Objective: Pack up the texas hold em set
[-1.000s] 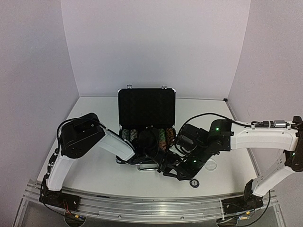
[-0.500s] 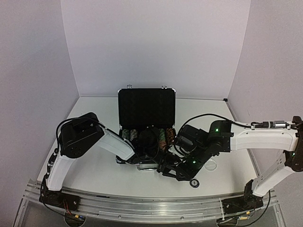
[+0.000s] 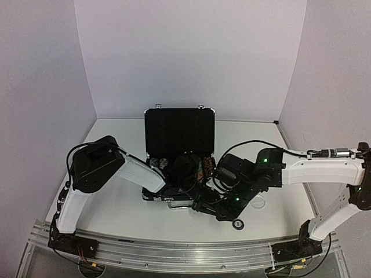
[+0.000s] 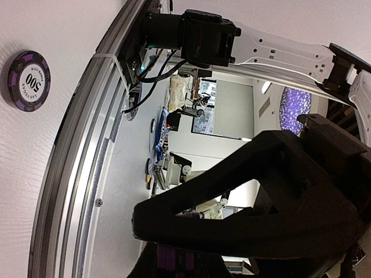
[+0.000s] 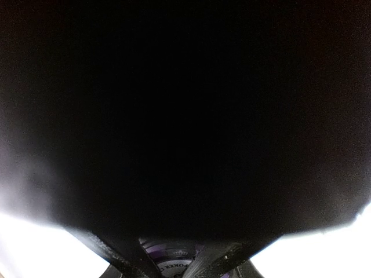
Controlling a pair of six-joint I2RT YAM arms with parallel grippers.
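Briefcase point(image 3: 179, 130) front edge: right gripper point(image 3: 200, 207) pinches a purple chip point(image 5: 168, 263), left gripper point(image 3: 184, 184) beside it (grip unclear); wide table point(image 3: 116, 214) around.

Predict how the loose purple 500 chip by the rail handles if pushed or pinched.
The purple chip lies flat on the table, so a push would probably slide it, not roll it. Its low edge leaves little to pinch, so it is likely awkward from above. It looks rigid, unlikely to flex.

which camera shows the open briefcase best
Top external: the briefcase stands open, lid upright, chip rows inside partly hidden. Left wrist shows no case I can make out; right wrist is almost all black, too close to tell.
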